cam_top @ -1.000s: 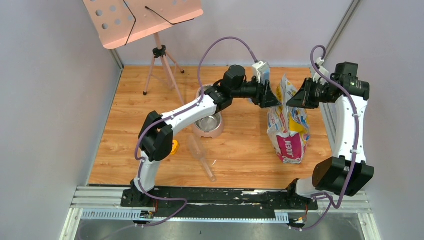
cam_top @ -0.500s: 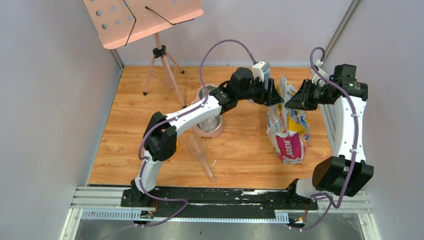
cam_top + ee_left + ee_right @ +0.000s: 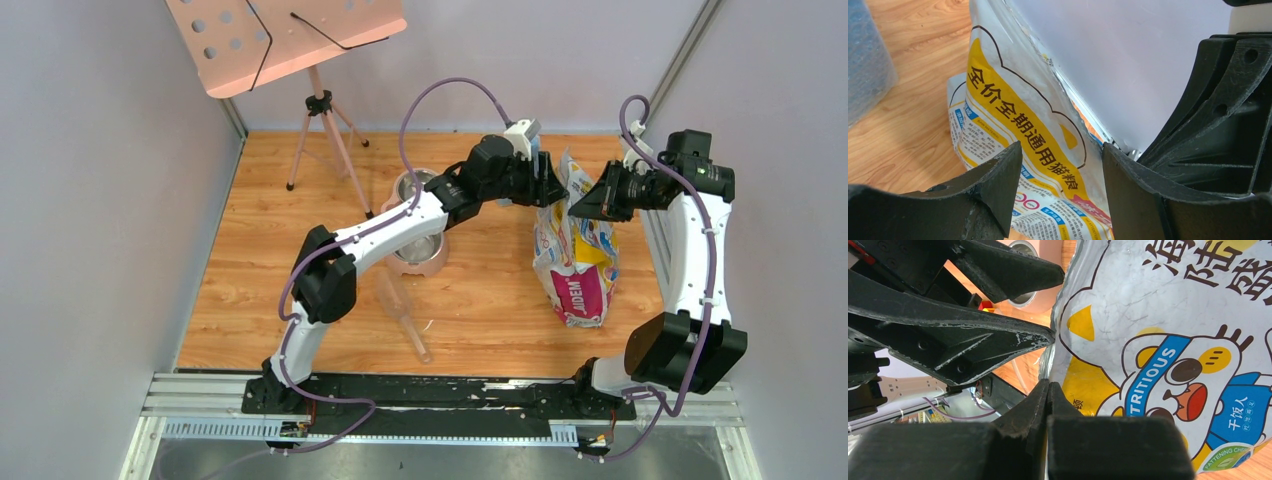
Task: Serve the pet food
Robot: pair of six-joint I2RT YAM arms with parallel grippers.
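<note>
No kibble shows; it is hidden inside the white-yellow-pink printed bag [image 3: 575,255], which stands on the wooden floor at the right. My right gripper [image 3: 580,205] is shut on the bag's upper edge [image 3: 1158,315]; its fingers meet at the bag's rim [image 3: 1048,385]. My left gripper [image 3: 553,185] is open just left of the bag's top, with the printed side of the bag [image 3: 1023,130] showing between its jaws [image 3: 1062,150]. The steel bowl in a pink base [image 3: 420,262] stands left of the bag, partly under my left arm.
A clear plastic bottle-like piece [image 3: 403,310] lies on the floor in front of the bowl. A small yellow-orange toy [image 3: 350,293] lies hidden under my left elbow. A pink music stand on a tripod [image 3: 320,110] stands at the back left. Grey walls close in both sides.
My left gripper has moved only slightly, still at the bag's top. My right gripper has hardly moved, still shut on the bag.
</note>
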